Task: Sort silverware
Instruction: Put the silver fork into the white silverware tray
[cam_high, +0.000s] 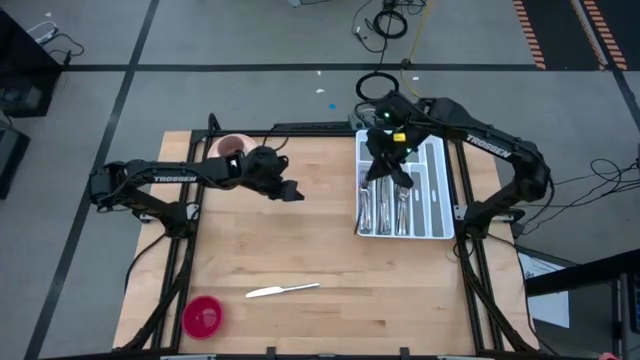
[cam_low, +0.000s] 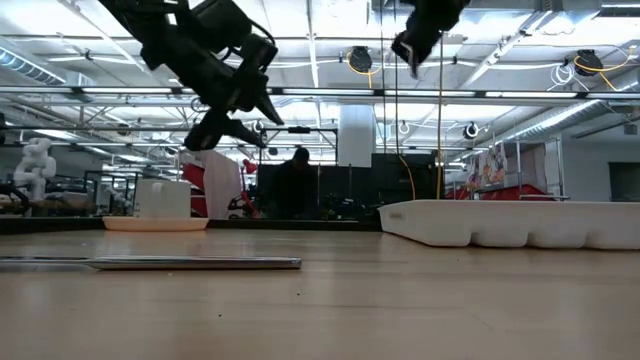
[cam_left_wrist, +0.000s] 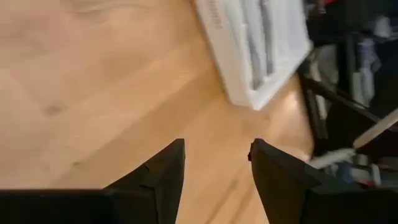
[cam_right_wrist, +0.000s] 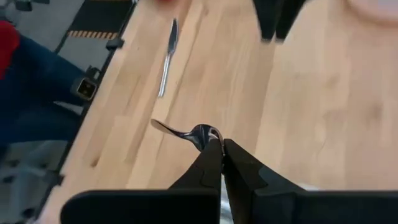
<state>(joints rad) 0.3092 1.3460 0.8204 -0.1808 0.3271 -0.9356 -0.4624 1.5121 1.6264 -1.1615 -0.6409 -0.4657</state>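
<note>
Right gripper (cam_right_wrist: 222, 144) hangs over the white cutlery tray (cam_high: 440, 232), jaws pinched on a spoon (cam_right_wrist: 186, 132) by its very tip; we judge it could swivel or slip and land in the wrong compartment. Our left gripper (cam_left_wrist: 216, 158) hovers partly open and empty above mid-table, well apart from the last table knife (cam_high: 282, 291) near the front edge.

A knife (cam_high: 282, 291) lies on the table (cam_high: 330, 250) near its front edge, the tray (cam_high: 437, 200) at its right side.
</note>
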